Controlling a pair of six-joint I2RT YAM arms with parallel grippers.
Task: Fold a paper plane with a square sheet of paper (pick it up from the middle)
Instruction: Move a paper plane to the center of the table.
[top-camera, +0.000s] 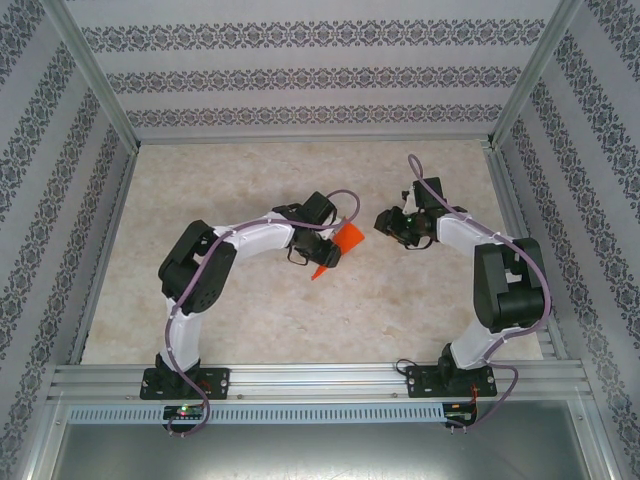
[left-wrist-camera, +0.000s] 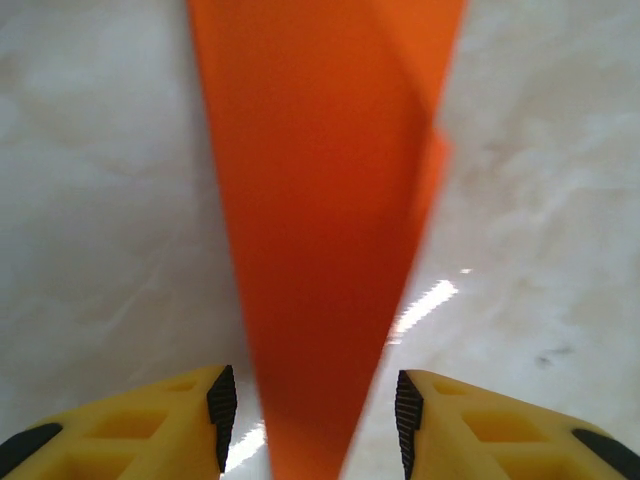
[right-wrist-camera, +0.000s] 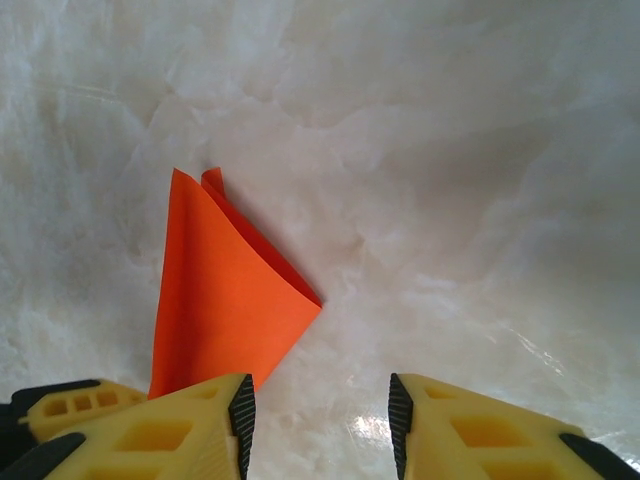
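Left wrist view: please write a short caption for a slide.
Orange paper plane narrowing between the open left gripper, marble table behind.

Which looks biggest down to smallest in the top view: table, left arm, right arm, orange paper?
Table; left arm and right arm, too alike to rank; orange paper smallest.

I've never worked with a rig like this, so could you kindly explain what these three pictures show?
Two robot arms, the left arm and the right arm, are bolted at the near edge of a marble-look table. The wide picture comes from a fixed camera overhead. The other two come from cameras on each wrist, looking past yellow fingers. Between the arms lies the paper plane, orange paper folded to a narrow point. The left end effector straddles it with fingers open, gaps on both sides. The right end effector is open too, with bare table between its fingers. Neither seems to grip anything.
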